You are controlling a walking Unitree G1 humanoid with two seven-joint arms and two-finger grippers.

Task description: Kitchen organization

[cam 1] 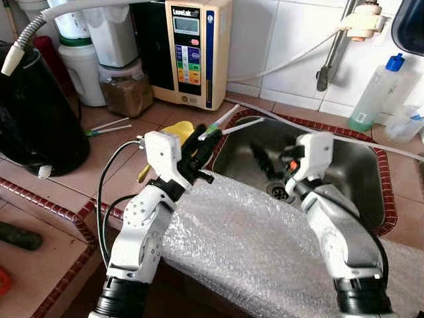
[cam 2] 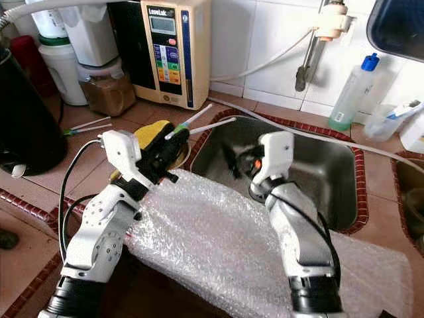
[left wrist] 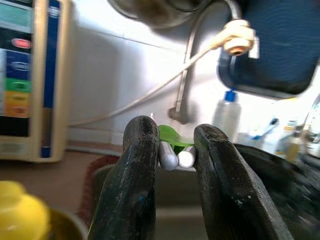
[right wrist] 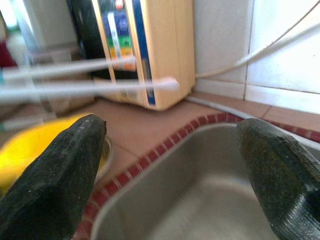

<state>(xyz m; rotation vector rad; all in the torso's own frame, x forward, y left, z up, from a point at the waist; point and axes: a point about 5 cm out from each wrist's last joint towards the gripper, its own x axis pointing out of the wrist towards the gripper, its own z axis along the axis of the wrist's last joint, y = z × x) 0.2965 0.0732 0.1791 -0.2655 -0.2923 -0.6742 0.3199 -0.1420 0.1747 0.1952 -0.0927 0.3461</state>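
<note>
Head pair: high, angled down over bench and sink. Wrist cameras: close behind each pincer, level, facing the tiled wall. Shared across all: sink rim, cream appliance.

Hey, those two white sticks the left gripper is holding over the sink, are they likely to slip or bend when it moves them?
The white sticks look thin and smooth, so they may well slide or swivel. The left gripper pinches them near one end, so the long free part could sag or wobble. They are probably very light.

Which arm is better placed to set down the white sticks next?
Left, probably: the left pincer already clamps the white sticks at the sink edge; the right pincer hangs open over it.
</note>
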